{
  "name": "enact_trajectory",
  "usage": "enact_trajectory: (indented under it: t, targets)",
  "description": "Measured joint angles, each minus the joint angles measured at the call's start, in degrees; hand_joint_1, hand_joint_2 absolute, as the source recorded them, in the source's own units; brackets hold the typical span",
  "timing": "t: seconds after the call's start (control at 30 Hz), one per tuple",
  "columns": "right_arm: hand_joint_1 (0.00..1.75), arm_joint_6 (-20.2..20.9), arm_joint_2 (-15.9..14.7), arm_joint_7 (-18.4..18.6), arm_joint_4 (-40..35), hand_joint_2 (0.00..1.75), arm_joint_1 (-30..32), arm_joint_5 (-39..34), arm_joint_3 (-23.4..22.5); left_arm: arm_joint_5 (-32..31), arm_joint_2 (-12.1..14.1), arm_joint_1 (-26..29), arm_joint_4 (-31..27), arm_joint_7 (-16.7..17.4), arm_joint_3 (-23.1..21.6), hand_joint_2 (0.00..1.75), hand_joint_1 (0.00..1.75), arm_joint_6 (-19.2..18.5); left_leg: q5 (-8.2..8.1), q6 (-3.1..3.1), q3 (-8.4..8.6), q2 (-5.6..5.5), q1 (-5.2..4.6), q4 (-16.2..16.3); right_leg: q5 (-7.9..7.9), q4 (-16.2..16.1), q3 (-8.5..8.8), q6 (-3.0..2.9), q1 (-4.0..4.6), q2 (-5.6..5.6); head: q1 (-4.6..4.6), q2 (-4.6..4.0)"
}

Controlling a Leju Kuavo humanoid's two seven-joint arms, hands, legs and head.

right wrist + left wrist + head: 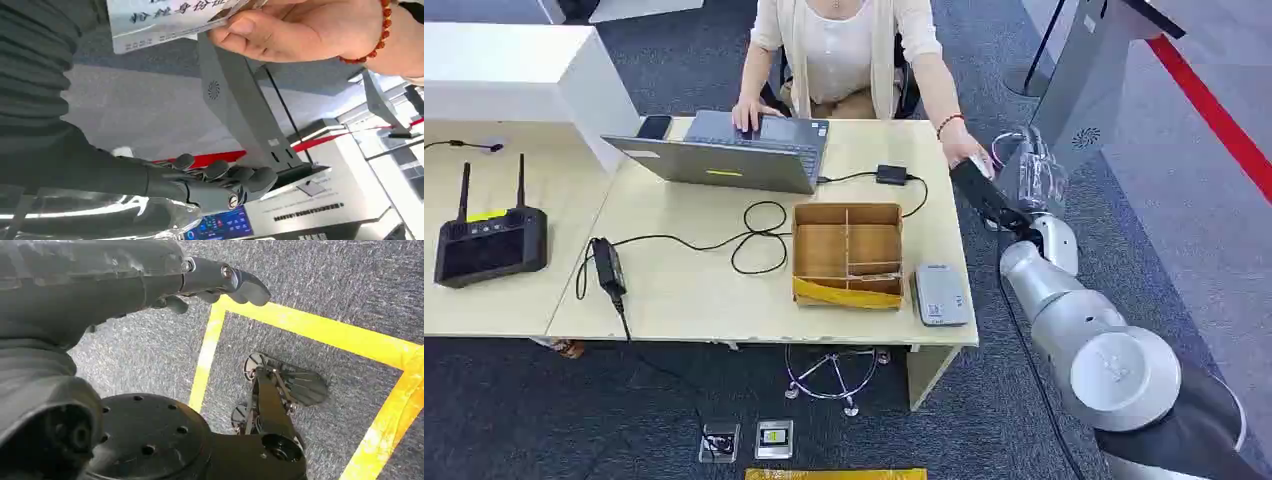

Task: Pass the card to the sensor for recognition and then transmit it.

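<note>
A person's hand [300, 30] holds the printed white card [170, 20] close over my right hand [210, 182]. My dark fingers [250, 177] stretch out away from the card and hold nothing. In the head view my right hand [986, 195] is raised past the desk's right edge, and the seated person's hand [967, 152] reaches out to it. The grey card sensor [940, 295] lies flat on the desk's front right corner, to the left of my right arm. My left hand [150, 285] hangs over the carpet with nothing in it.
An open cardboard box [847, 252] with dividers sits beside the sensor. A laptop [734, 155], cables and a power brick [607, 262] cover the middle of the desk [684, 300]. A black controller [489, 240] lies at the left. A grey gate kiosk [1089, 80] stands at the right.
</note>
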Motion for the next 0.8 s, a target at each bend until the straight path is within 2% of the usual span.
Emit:
enact_trajectory:
  t: [0.13,0.8]
  targets:
    - [1.75,-1.27,-0.04,2.43,0.00,1.75,0.00,0.00,0.28,-0.48,0.00,0.00,0.00,0.39,-0.55,0.00,0.00,-0.24,0.00,0.00,0.00,0.00,0.00,0.00,0.00,0.00,0.00,0.00,0.00,-0.01,0.00,0.00]
    - [1.75,-1.25,-0.48,2.03,-0.13,1.75,0.09,0.00,1.01,-0.87,0.00,0.00,0.00,0.44,-1.00,0.00,0.00,-0.66,0.00,0.00,0.01,0.02,0.00,0.00,0.00,0.00,-0.01,0.00,0.00,0.05,0.00,0.00]
